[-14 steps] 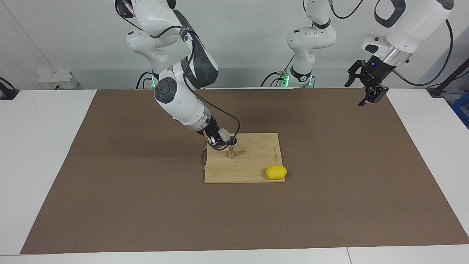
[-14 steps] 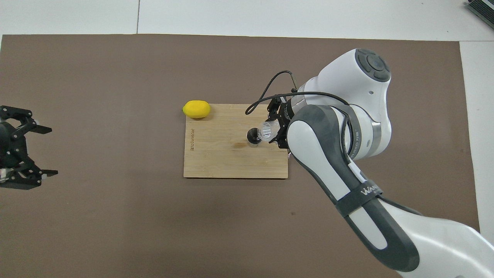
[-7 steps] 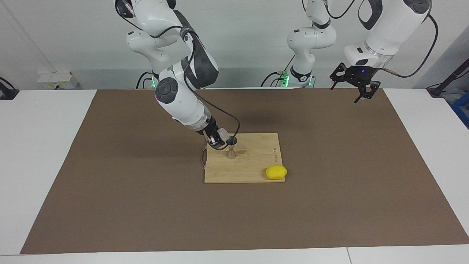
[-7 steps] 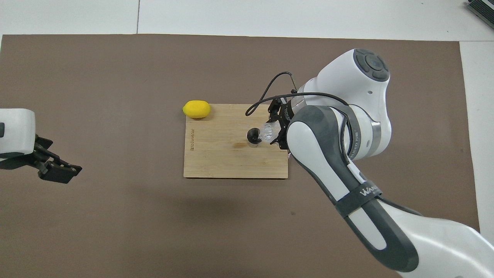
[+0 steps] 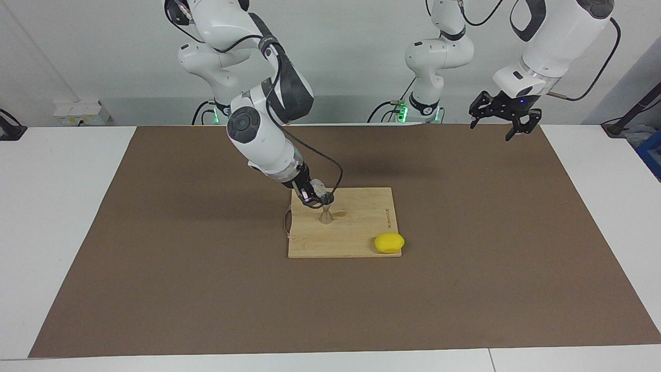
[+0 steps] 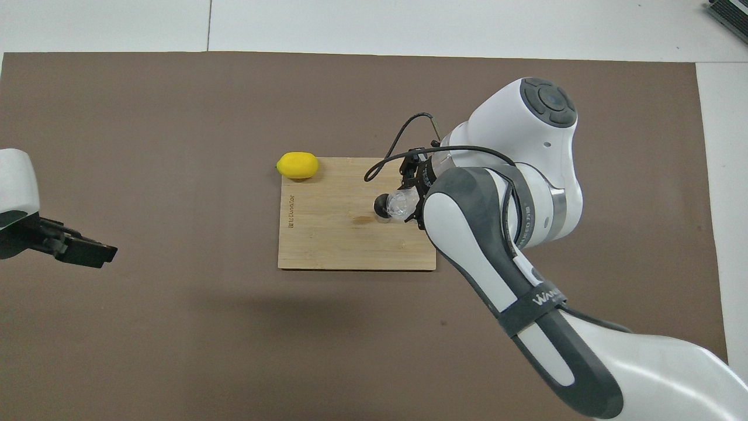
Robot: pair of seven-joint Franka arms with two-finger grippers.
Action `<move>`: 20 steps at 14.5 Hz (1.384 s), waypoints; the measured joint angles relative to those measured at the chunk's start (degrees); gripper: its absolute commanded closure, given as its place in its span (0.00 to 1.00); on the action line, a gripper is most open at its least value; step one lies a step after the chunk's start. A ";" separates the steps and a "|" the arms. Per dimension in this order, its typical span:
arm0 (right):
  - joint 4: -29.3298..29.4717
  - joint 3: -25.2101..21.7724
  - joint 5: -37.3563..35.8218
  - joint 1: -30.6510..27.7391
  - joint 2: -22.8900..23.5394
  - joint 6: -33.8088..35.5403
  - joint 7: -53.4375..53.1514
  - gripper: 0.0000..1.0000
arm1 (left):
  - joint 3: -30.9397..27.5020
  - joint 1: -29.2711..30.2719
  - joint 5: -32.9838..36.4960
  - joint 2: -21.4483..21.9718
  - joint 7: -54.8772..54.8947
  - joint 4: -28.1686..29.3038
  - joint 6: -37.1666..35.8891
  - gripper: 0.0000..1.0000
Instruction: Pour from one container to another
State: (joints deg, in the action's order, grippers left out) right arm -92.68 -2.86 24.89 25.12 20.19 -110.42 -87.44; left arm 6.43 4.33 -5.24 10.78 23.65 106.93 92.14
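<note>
Overhead view: we see right hand (image 6: 409, 202) pinching tilted glass tumbler (image 6: 400, 203) over jigger (image 6: 383, 207), contents unclear; left hand (image 5: 503, 116) spread at nine o'clock.

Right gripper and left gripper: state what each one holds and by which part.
The right gripper holds the small clear glass tumbler by its side wall, tipped over the silvery steel hourglass jigger. The left gripper holds nothing and waits, open.
</note>
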 measured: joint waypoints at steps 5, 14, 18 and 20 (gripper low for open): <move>0.38 -0.01 -1.05 0.29 0.00 0.00 -1.06 1.00 | -0.44 3.52 0.03 0.10 -2.81 -0.01 -0.70 0.00; 0.42 -0.02 -2.33 0.77 0.04 0.00 -1.71 1.00 | -0.52 3.33 0.03 -0.30 -13.77 -0.41 1.88 0.00; 0.46 -0.02 -2.68 0.81 0.07 0.00 -2.57 1.00 | -4.71 -1.10 0.23 -5.55 -13.78 -5.30 1.94 0.00; 0.49 0.00 -3.39 0.91 0.08 0.00 -2.75 1.00 | -8.72 -6.11 0.97 -8.24 -14.76 -7.19 2.32 0.00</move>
State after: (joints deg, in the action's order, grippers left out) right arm -92.20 -2.87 21.50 26.03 20.27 -110.42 -90.19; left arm -2.29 -1.78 -4.27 2.54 8.89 99.74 94.46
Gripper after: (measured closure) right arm 0.489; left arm 0.000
